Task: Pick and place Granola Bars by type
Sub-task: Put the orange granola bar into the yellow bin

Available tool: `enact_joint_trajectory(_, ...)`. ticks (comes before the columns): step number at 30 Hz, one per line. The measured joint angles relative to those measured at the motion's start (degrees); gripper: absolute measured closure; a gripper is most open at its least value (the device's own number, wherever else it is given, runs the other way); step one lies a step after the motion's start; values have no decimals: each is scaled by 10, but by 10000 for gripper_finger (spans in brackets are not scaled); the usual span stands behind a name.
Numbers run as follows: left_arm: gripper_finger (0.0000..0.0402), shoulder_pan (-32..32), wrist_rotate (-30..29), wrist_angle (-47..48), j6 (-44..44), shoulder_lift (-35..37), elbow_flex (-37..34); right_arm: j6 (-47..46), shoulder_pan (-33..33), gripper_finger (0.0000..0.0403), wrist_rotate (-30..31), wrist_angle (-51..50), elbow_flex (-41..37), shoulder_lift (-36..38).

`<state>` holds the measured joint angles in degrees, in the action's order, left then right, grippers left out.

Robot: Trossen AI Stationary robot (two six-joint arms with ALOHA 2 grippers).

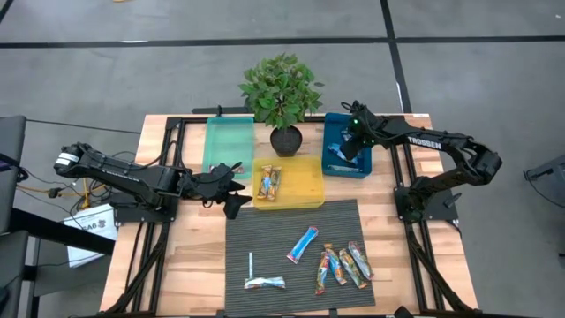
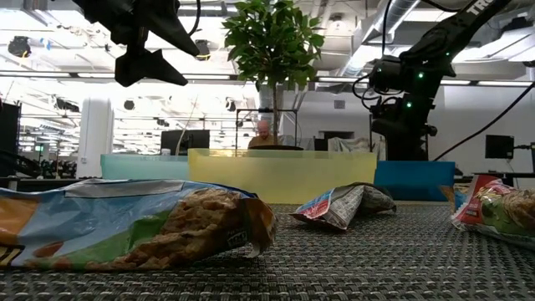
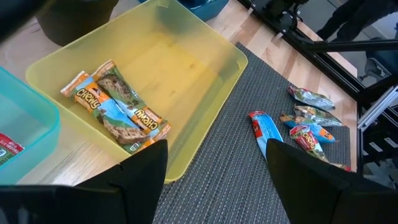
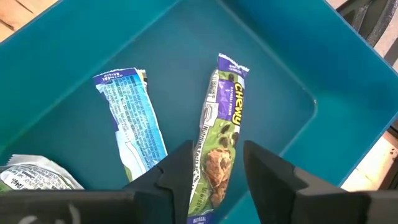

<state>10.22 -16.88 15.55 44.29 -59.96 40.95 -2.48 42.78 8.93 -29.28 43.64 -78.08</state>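
1. Your right tool (image 4: 214, 171) hangs over the blue bin (image 1: 346, 159) at the back right of the counter (image 1: 177, 265). Its fingers stand partly apart and grip nothing.
2. A purple-and-green bar (image 4: 222, 134) lies on the bin floor, seen in the gap between those fingers and pointing away from them. You cannot tell from the wrist view whether the fingertips touch it.
3. Just beside it lies a blue-and-white bar (image 4: 132, 124), and a third wrapper (image 4: 34, 177) shows at the edge of the right wrist view. That makes three bars visible in the blue bin.
4. Your left tool (image 3: 214, 171) hovers near the front left corner of the yellow bin (image 1: 305, 190), fingers spread wide and holding nothing.
5. The yellow bin holds two orange-and-blue bars (image 3: 118, 112), lying side by side and touching, toward its left end. The rest of its floor is bare.
6. The green bin (image 1: 228, 141) sits to the left of the yellow one; the left wrist view shows a red-and-white wrapper (image 3: 9, 149) in it.
7. On the dark mat (image 1: 265, 238) in front of the bins you have one blue bar (image 1: 302, 245) near the middle, four bars (image 1: 342, 265) clustered to its right, and one bar (image 1: 265, 283) near the front left with a thin white stick (image 1: 251, 265) just beside it.
8. A potted plant (image 1: 282, 97) stands behind the yellow bin, between the green and blue bins.
9. The mat has open room between the bars.
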Motion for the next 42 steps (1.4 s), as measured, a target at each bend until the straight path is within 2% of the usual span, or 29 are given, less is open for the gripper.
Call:
enact_joint_trajectory(19,136,-1,-6,0,25,0,0,-1,0,266,-2,-3,1,0)
enact_joint_trajectory(22,136,-1,-11,0,-11,0,0,0,0,265,-22,-2,1,0)
enact_joint_trajectory(27,136,18,-3,-33,-130,0,0,-1,-4,264,-38,-2,1,0)
enact_joint_trajectory(31,136,27,-6,-67,-173,0,0,-1,-15,268,-47,-2,1,0)
enact_joint_trajectory(39,136,57,-5,-65,-243,1,0,0,-58,269,-47,-3,34,0)
enact_joint_trajectory(42,136,73,-4,-93,-264,27,-19,0,-69,270,-46,-3,50,0)
